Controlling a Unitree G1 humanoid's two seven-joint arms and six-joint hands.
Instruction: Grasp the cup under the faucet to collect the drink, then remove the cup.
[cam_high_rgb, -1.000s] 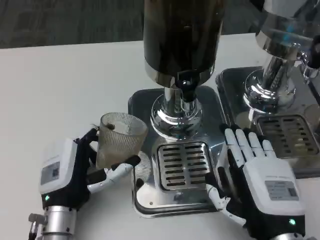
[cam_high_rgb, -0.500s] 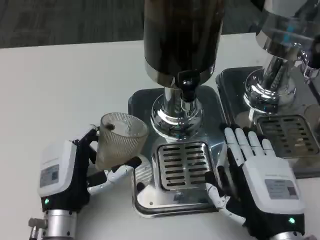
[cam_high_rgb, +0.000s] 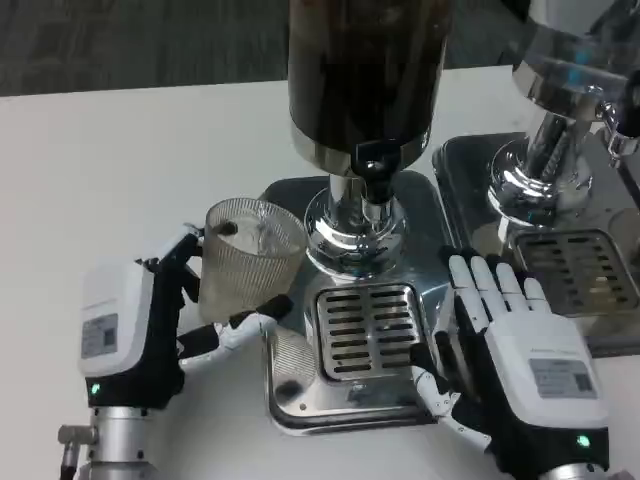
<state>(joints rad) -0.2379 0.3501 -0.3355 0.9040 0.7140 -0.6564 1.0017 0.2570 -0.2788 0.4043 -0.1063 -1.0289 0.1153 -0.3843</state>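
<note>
White table (cam_high_rgb: 120, 160) under me, grey carpet behind; the big dark-bodied chrome drink dispenser (cam_high_rgb: 366, 80) stands on its shiny steel drip tray (cam_high_rgb: 300, 405), black faucet (cam_high_rgb: 374, 180) over the slotted grate (cam_high_rgb: 363, 328). My right hand (cam_high_rgb: 510, 350) hovers flat over the tray's right edge, fingers straight, holding nothing. My left hand (cam_high_rgb: 165, 315) wraps the ribbed clear plastic cup (cam_high_rgb: 245, 262), which sits left of the grate, not under the faucet. I'd worry: the cup's base could catch the tray lip and tip, or a squeeze could buckle it
</note>
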